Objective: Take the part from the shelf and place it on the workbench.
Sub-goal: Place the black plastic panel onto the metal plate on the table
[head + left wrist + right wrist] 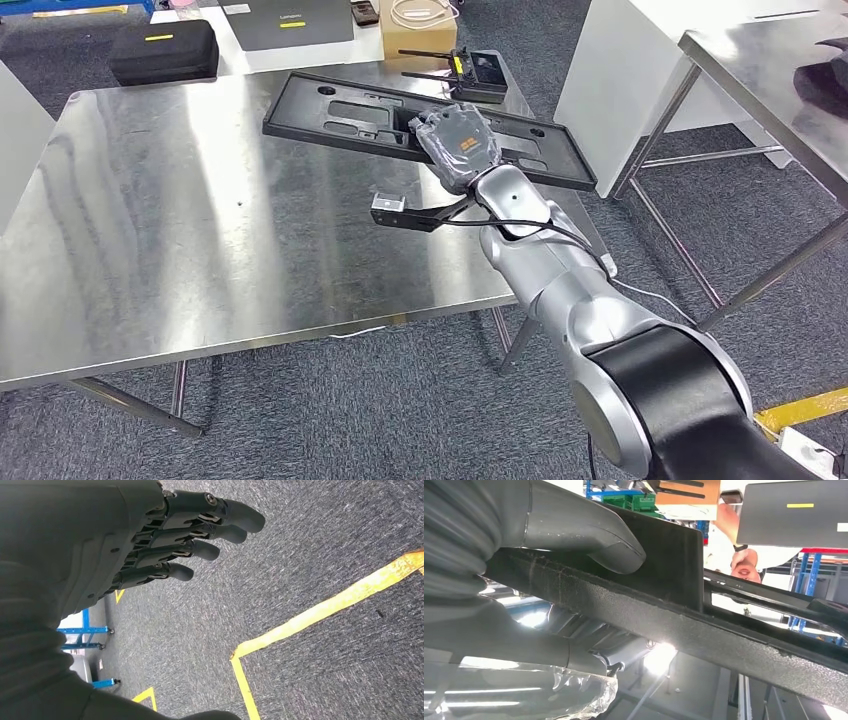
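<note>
The part [340, 115] is a long, flat black plastic panel with cut-outs, lying across the far right of the steel workbench [200, 230]; its right end juts past the table's edge. My right hand [458, 145], in a clear cover, grips the panel near its middle. In the right wrist view the thumb [589, 535] presses on the panel's rough black edge [704, 630]. I cannot tell whether the panel touches the tabletop. My left hand [165, 545] hangs over the grey carpet with its fingers stretched out and nothing in it.
A black case [163, 50], a dark flat box [290, 22] and a cardboard box [420, 25] lie behind the workbench, and a black remote with antennas [470, 72] lies on its far right corner. A white cabinet [620, 70] and a second steel table [770, 70] stand right. A person [744, 555] stands beyond.
</note>
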You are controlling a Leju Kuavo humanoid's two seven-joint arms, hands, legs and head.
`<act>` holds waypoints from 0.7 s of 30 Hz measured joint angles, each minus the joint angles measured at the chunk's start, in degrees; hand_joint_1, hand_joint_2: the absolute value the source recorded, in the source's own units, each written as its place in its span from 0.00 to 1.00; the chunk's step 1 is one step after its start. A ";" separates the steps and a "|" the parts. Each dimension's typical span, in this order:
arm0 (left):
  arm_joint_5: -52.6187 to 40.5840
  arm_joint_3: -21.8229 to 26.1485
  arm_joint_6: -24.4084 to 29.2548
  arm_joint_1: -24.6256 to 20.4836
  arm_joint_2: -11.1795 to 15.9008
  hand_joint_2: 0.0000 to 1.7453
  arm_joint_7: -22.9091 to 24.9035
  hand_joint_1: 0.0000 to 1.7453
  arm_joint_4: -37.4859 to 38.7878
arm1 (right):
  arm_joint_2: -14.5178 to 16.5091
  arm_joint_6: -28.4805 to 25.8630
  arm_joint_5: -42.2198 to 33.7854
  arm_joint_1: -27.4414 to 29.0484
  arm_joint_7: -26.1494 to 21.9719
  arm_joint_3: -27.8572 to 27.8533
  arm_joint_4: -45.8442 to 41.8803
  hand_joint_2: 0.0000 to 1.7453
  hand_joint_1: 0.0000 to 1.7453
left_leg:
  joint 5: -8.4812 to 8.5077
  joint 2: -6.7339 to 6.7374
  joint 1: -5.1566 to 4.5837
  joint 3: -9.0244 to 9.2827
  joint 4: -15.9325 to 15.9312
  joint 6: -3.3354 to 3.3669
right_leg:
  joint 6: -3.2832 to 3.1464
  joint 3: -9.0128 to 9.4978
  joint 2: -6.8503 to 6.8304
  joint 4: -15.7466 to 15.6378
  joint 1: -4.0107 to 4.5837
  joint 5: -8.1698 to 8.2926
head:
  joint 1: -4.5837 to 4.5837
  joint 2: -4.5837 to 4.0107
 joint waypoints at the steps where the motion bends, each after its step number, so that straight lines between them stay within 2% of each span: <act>1: -0.01 0.02 0.00 0.00 0.00 1.00 0.03 0.00 0.00 | 0.11 0.00 0.01 -0.08 0.02 0.17 -0.01 1.00 1.00 | 0.00 0.00 0.00 0.00 0.00 0.00 | 0.00 0.00 0.01 0.00 0.00 0.00 | 0.01 0.00; 8: -0.04 0.11 0.13 0.00 0.00 1.00 -0.35 0.00 0.00 | 0.13 0.43 0.08 -0.46 0.91 0.77 0.05 1.00 1.00 | 0.00 0.00 -0.01 0.00 0.00 0.00 | 0.00 -0.01 0.00 -0.01 -0.01 0.00 | 0.00 0.00; 21: -0.76 0.16 0.12 0.00 0.00 1.00 -1.25 0.00 0.00 | -2.64 1.63 0.23 0.57 3.04 0.75 0.22 1.00 1.00 | 0.00 0.01 -0.01 0.00 0.00 0.00 | 0.00 -0.02 0.01 -0.01 -0.01 0.00 | -0.01 0.00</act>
